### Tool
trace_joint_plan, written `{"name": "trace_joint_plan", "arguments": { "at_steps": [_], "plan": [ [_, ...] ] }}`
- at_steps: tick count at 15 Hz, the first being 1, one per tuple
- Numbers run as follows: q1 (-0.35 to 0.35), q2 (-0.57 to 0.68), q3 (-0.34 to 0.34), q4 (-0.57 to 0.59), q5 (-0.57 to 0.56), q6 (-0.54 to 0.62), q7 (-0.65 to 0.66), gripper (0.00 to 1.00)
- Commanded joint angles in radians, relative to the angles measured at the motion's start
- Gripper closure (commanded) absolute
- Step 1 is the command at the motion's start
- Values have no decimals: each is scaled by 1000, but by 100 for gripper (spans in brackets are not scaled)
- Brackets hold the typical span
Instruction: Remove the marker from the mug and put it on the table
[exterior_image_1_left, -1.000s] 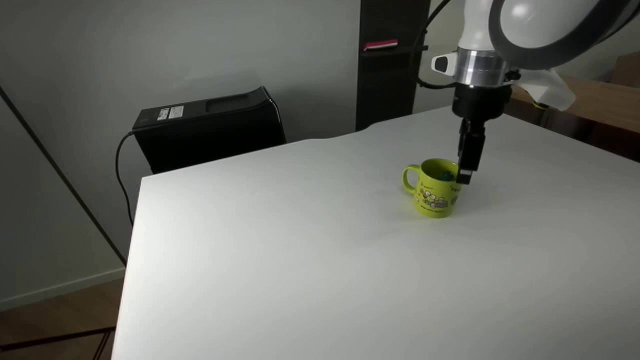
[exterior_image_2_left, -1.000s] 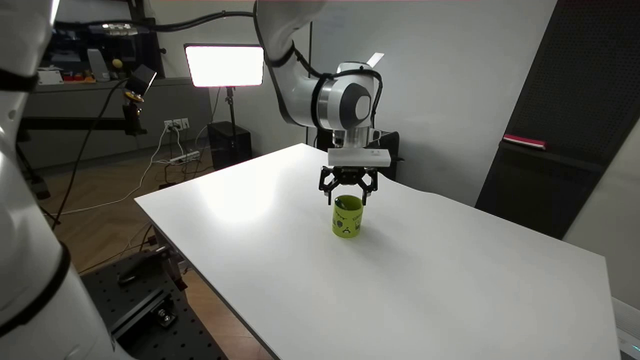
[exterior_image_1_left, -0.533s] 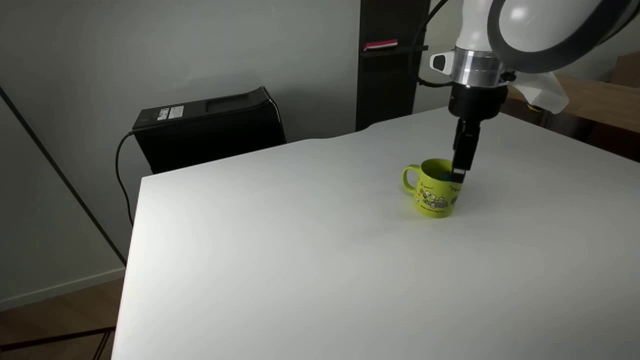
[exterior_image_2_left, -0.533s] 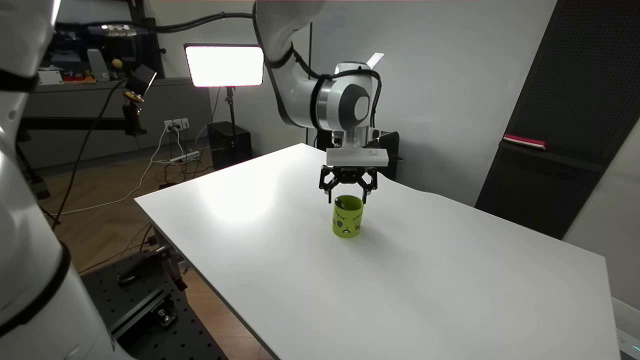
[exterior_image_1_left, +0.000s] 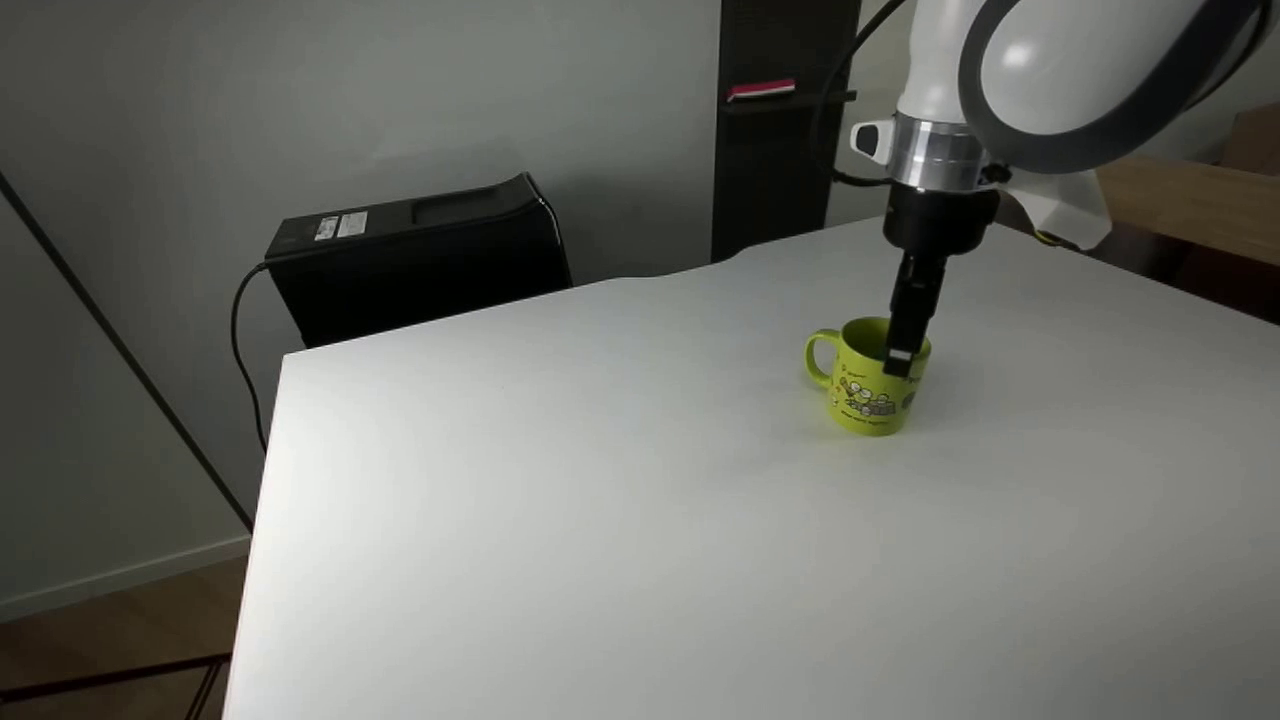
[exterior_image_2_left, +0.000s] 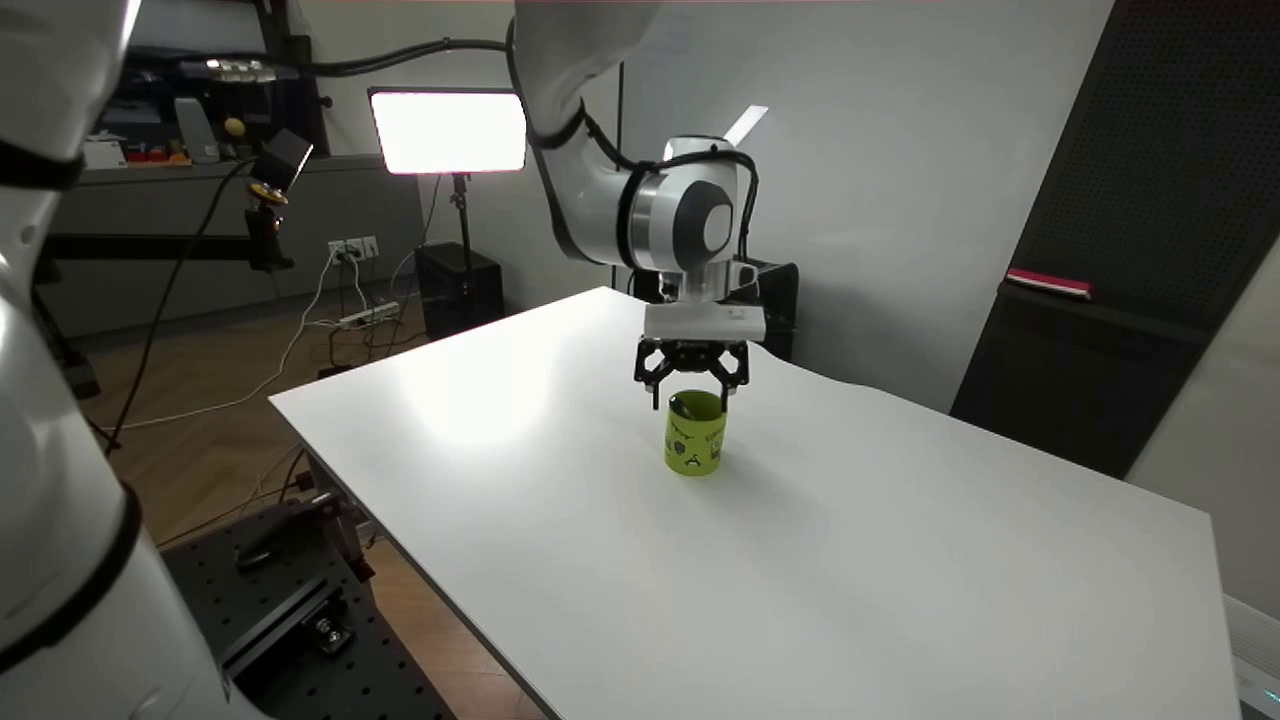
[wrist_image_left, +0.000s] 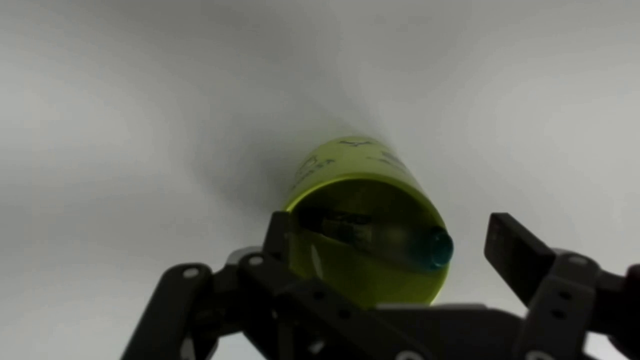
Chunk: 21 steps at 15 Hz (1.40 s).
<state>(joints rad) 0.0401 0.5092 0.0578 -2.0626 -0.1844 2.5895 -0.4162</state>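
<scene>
1. Far left, in an exterior view: a white robot arm (exterior_image_2_left: 70, 560), thick at the picture's edge, its far end hanging over the middle of a white table (exterior_image_2_left: 900, 600).
2. Next: a glowing rectangular lamp (exterior_image_2_left: 450, 132) on a thin stand (exterior_image_2_left: 465, 225), behind the table.
3. Centre: a black gripper (exterior_image_2_left: 690, 400), pointing down. Its jaws are spread wide, one finger at each side of the mouth of a lime-green mug (exterior_image_2_left: 695, 445).
4. Just below: the mug itself, upright on the table, printed with dark drawings. In an exterior view its handle (exterior_image_1_left: 811, 358) points left.
5. Inside the mug: the marker (wrist_image_left: 372, 235), lying aslant. In the wrist view, left to right: one finger (wrist_image_left: 276, 235) overlapping the rim, touching or not I cannot tell; the marker's dark end; its teal end by the right rim; the other finger (wrist_image_left: 517, 257), apart from the mug.
6. Far right: a dark cabinet (exterior_image_2_left: 1080, 380), a flat red thing (exterior_image_2_left: 1048, 283) resting on its ledge.
</scene>
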Motion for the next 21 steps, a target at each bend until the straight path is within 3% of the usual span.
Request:
{"name": "trace_joint_plan", "arguments": {
  "at_steps": [1, 15, 17, 21],
  "plan": [
    [25, 21, -16, 28, -47, 21, 75, 0],
    [59, 19, -48, 54, -104, 1, 157, 0],
    [58, 19, -48, 56, -103, -6, 158, 25],
    [73, 30, -66, 83, -108, -69, 198, 55]
  ]
}}
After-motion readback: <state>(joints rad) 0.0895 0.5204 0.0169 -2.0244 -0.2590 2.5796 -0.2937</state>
